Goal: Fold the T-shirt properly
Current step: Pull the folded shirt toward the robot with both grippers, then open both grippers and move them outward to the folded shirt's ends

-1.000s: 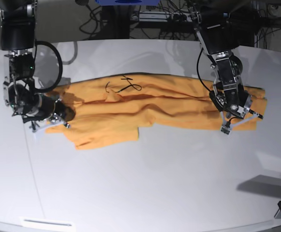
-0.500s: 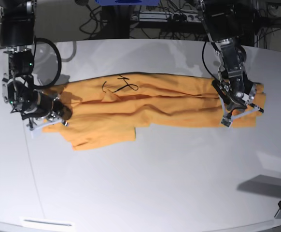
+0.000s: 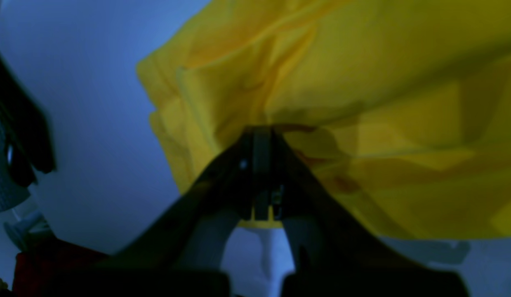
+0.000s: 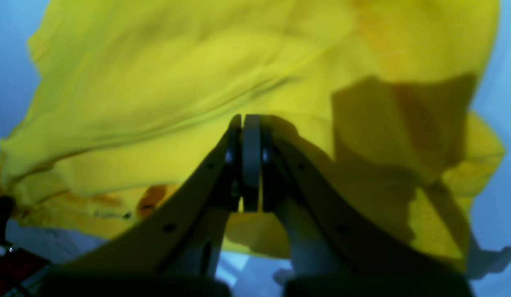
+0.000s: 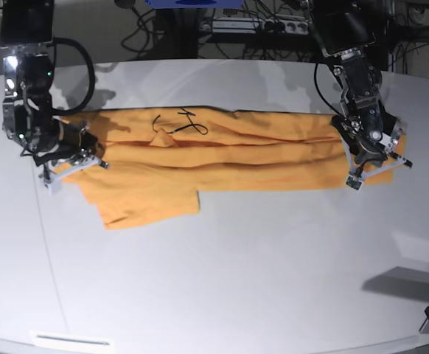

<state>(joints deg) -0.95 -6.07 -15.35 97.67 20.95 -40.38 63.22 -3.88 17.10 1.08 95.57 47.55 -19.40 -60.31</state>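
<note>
The T-shirt (image 5: 222, 158) lies stretched sideways across the middle of the white table (image 5: 236, 280), nearer its far edge than its near one. It is already doubled lengthwise into a long band, with lengthwise creases running end to end and a dark squiggle (image 5: 178, 127) near the collar on top. One sleeve or flap (image 5: 144, 203) juts out toward the near side at the band's left end in the base view, so the outline is not yet a clean rectangle.

The right gripper (image 5: 71, 156) is at that left end and the left gripper (image 5: 373, 164) at the opposite end. In both wrist views the fingers are pressed together with yellow cloth pinched at their tips, so each arm grips an end of the shirt; the cloth between them looks pulled fairly taut and mostly flat on the table.

My reading: the first long fold is done and the shirt is being tensioned or laid straight. Still left, as far as I can judge, are tucking in the sticking-out flap, smoothing the creases, and folding the band crosswise into a compact packet. Roughly the first half seems finished, no more
</note>
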